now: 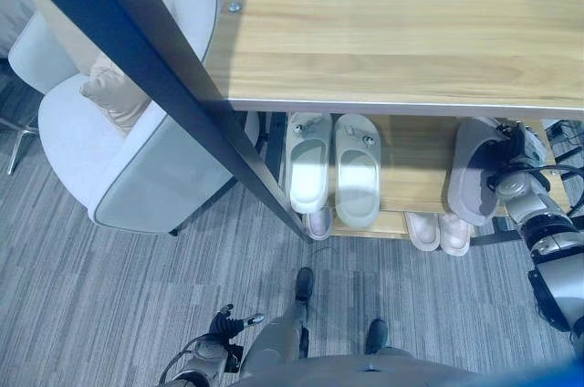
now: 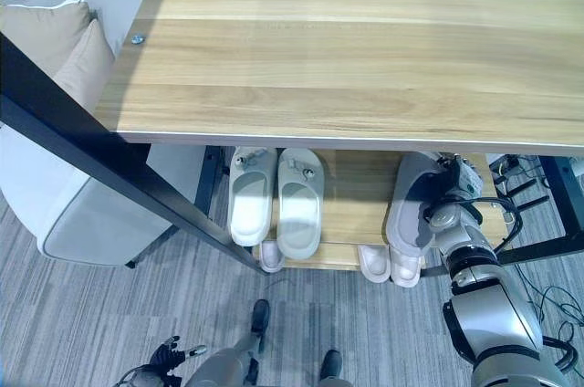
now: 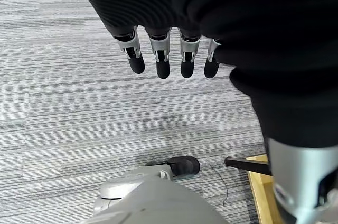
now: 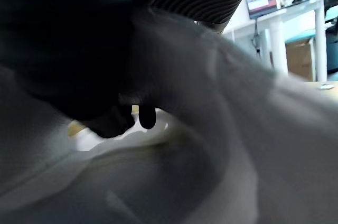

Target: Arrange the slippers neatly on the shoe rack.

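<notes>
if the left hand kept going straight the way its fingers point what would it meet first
Most likely the grey carpet floor. The left hand hangs low by the robot's side with fingers straight, pointing down at bare carpet. Depth is unclear, but nothing shows between the fingertips and the floor.

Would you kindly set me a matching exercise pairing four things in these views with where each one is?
Things:
1. pale green slippers
2. grey slipper
3. left hand
4. cushion

Places:
A. on the white armchair
B. in the right hand
C. side by side on the middle shelf
D. hanging above the carpet

Pairs: 1-C, 2-B, 3-D, 4-A
</notes>
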You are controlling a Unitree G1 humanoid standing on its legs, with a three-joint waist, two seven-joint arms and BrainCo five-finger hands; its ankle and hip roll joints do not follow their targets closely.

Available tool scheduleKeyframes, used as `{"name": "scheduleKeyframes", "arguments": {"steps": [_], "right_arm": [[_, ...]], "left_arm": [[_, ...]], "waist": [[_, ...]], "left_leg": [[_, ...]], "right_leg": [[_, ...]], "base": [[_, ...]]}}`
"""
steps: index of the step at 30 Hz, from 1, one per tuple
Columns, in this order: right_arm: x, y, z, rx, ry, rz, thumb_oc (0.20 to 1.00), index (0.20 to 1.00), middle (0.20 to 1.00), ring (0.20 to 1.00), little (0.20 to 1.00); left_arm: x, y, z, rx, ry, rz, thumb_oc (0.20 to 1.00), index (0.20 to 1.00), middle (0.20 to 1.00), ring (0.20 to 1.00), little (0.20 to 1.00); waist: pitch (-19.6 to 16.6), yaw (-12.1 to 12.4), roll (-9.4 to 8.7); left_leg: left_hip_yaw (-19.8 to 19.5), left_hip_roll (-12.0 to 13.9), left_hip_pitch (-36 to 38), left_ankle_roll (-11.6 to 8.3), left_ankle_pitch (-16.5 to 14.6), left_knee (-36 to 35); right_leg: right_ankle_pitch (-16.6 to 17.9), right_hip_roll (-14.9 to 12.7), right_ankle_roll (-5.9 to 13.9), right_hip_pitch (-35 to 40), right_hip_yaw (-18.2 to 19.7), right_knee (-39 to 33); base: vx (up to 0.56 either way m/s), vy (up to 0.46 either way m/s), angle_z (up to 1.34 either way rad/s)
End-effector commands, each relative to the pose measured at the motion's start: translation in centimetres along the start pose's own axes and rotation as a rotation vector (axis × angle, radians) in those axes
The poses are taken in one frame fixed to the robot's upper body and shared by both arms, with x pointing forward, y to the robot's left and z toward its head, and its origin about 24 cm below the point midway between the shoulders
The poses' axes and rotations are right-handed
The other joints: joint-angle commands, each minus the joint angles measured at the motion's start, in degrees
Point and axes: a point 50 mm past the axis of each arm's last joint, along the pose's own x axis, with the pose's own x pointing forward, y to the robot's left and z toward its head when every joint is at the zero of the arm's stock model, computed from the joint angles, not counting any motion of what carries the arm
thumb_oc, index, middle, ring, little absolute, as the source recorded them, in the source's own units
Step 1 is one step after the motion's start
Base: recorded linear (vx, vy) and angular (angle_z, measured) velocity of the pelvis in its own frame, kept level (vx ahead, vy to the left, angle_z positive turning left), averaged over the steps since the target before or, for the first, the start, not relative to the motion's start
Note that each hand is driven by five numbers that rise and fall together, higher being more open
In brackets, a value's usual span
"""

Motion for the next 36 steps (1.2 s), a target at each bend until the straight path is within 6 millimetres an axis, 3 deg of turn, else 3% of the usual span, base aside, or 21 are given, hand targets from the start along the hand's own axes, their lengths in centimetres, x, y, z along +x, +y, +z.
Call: {"name": "scheduleKeyframes", "arguments": {"steps": [1, 3, 5, 8, 10, 12, 15, 17, 20, 22, 24, 30, 31, 35, 36], "right_arm": [[-0.6, -1.1, 0.5, -0.072, -0.128, -0.054, 0.200, 0.200, 0.200, 0.200, 0.200], [-1.8, -2.4, 0.8, -0.103, -0.239, -0.102, 0.200, 0.200, 0.200, 0.200, 0.200], [-4.3, -3.6, -0.1, -0.266, -0.377, -0.089, 0.200, 0.200, 0.200, 0.200, 0.200], [-7.7, -1.9, -0.6, -0.245, -0.438, 0.025, 0.200, 0.200, 0.200, 0.200, 0.200], [-11.0, 0.3, -0.8, -0.136, -0.448, 0.138, 0.200, 0.200, 0.200, 0.200, 0.200], [-12.3, 1.2, -0.9, -0.090, -0.442, 0.190, 0.200, 0.200, 0.200, 0.200, 0.200], [-15.0, 3.3, -1.7, 0.029, -0.380, 0.302, 0.200, 0.200, 0.200, 0.200, 0.200], [-15.6, 4.3, -2.1, 0.086, -0.332, 0.351, 0.200, 0.200, 0.200, 0.200, 0.200], [-15.7, 4.8, -2.0, 0.052, -0.351, 0.385, 0.200, 0.200, 0.200, 0.200, 0.200], [-15.4, 4.9, -2.2, -0.088, -0.402, 0.399, 0.200, 0.200, 0.200, 0.200, 0.200], [-15.6, 5.3, -2.6, -0.084, -0.382, 0.413, 0.200, 0.200, 0.200, 0.200, 0.200], [-15.8, 5.4, -3.0, -0.097, -0.378, 0.419, 0.200, 0.200, 0.200, 0.200, 0.200], [-16.6, 6.0, -3.1, -0.057, -0.367, 0.460, 0.200, 0.200, 0.200, 0.200, 0.200], [-17.6, 6.6, -2.9, -0.044, -0.394, 0.516, 0.200, 0.200, 0.200, 0.200, 0.200], [-17.1, 6.3, -2.4, -0.012, -0.401, 0.497, 0.200, 0.200, 0.200, 0.200, 0.200]], "left_arm": [[0.3, -0.2, 1.0, 0.025, -0.010, 0.012, 1.000, 1.000, 1.000, 1.000, 1.000], [0.3, 0.0, 1.1, 0.024, -0.013, 0.015, 1.000, 1.000, 1.000, 1.000, 1.000], [0.3, 0.6, 0.9, 0.020, -0.016, 0.027, 1.000, 1.000, 1.000, 1.000, 1.000], [0.2, 0.7, 0.4, 0.015, 0.001, 0.028, 1.000, 1.000, 1.000, 1.000, 1.000], [-0.1, 0.3, -0.7, -0.005, 0.031, 0.020, 1.000, 1.000, 1.000, 1.000, 1.000], [-0.2, 0.3, -1.2, -0.018, 0.047, 0.021, 1.000, 1.000, 1.000, 1.000, 1.000], [-1.0, -0.5, -3.7, -0.030, 0.118, 0.008, 1.000, 1.000, 1.000, 1.000, 1.000], [-1.3, -0.7, -4.5, -0.027, 0.139, 0.002, 1.000, 1.000, 1.000, 1.000, 1.000], [-1.2, -0.4, -4.1, 0.003, 0.120, -0.007, 1.000, 1.000, 1.000, 1.000, 1.000], [-0.8, 0.8, -3.3, -0.005, 0.090, 0.027, 1.000, 1.000, 1.000, 1.000, 1.000], [-0.6, 1.7, -2.7, -0.029, 0.071, 0.054, 1.000, 1.000, 1.000, 1.000, 1.000], [-0.8, 1.6, -3.4, -0.024, 0.099, 0.064, 1.000, 1.000, 1.000, 1.000, 1.000], [-0.9, 1.0, -3.6, -0.028, 0.092, 0.040, 1.000, 1.000, 1.000, 1.000, 1.000], [-1.1, 0.2, -3.7, -0.022, 0.088, 0.017, 1.000, 1.000, 1.000, 1.000, 1.000], [-0.7, 0.2, -2.2, -0.059, 0.034, 0.024, 1.000, 1.000, 1.000, 1.000, 1.000]], "waist": [[-0.5, 0.9, -0.09], [-0.9, 0.1, -0.47], [-1.6, -0.5, -1.08], [-2.4, -1.1, -1.53], [-2.7, -1.8, -1.51], [-2.8, -1.9, -1.60], [-3.1, -2.0, -1.43], [-3.6, -1.9, -1.55], [-3.8, -2.0, -1.71], [-1.4, -2.1, -1.62], [-0.1, -2.3, -1.88], [1.5, -1.9, -2.66], [0.8, -1.5, -3.58], [0.5, -1.1, -3.81], [2.9, -0.6, -4.46]], "left_leg": [[1.1, 0.5, 5.3, -2.90, -9.0, 0.4], [1.5, 1.0, 6.4, -2.80, -9.5, 0.4], [2.0, 2.0, 8.5, -2.73, -10.2, 0.4], [2.6, 3.0, 10.5, -2.72, -10.7, 0.4], [3.2, 3.9, 12.8, -2.74, -11.1, 0.4], [3.5, 4.3, 13.9, -2.73, -11.3, 0.4], [4.2, 4.5, 17.0, -2.01, -11.8, 0.4], [4.4, 3.9, 18.3, -1.44, -12.7, 0.9], [4.2, 2.9, 19.3, -0.42, -13.7, 1.5], [4.0, 2.7, 18.3, 1.23, -14.8, 4.5], [3.9, 2.5, 17.6, 1.65, -15.3, 5.8], [2.5, 2.9, 17.4, 1.08, -16.3, 7.7], [2.2, 3.3, 15.7, 0.13, -16.9, 10.1], [-0.2, 4.5, 14.9, -1.25, -16.0, 10.0], [0.7, 5.4, 9.9, -2.51, -14.6, 13.2]], "right_leg": [[2.8, -1.4, 1.85, -1.6, -0.5, 0.6], [2.2, -1.2, 1.74, -0.6, -0.5, 0.8], [1.2, -0.5, 1.59, 0.9, 0.0, 1.4], [-0.1, 0.3, 1.05, 2.3, 0.7, 2.8], [-1.0, 1.4, 0.61, 4.0, 1.5, 2.7], [-1.3, 1.7, 0.39, 4.9, 1.8, 2.4], [-1.8, 2.0, 0.25, 6.6, 2.9, 3.3], [-1.9, 1.3, 0.66, 8.0, 2.9, 4.0], [-2.2, 0.0, 1.29, 7.4, 3.0, 7.7], [-1.1, -2.2, 2.50, 1.1, 3.9, 20.3], [-0.6, -2.7, 3.00, -2.1, 5.7, 23.8], [0.6, -2.7, 2.02, -4.2, 6.7, 15.8], [-0.1, -0.7, 0.96, -1.9, 7.3, 11.8], [-1.4, 0.5, -0.46, -0.3, 4.2, 11.0], [-2.3, -0.3, -1.52, -1.3, 0.1, 12.4]], "base": [[0.01, -0.043, 0.09], [0.00, -0.057, -0.03], [0.00, -0.108, -0.06], [-0.02, -0.107, -0.30], [-0.02, -0.098, -0.20], [-0.02, -0.048, -0.28], [0.00, 0.045, -0.19], [0.03, 0.144, -0.19], [-0.01, 0.185, -0.02], [-0.16, 0.188, -0.05], [-0.12, 0.050, -0.09], [-0.01, -0.115, 0.02], [0.02, -0.325, 0.47], [-0.06, -0.210, 0.88], [-0.25, -0.152, 0.76]]}}
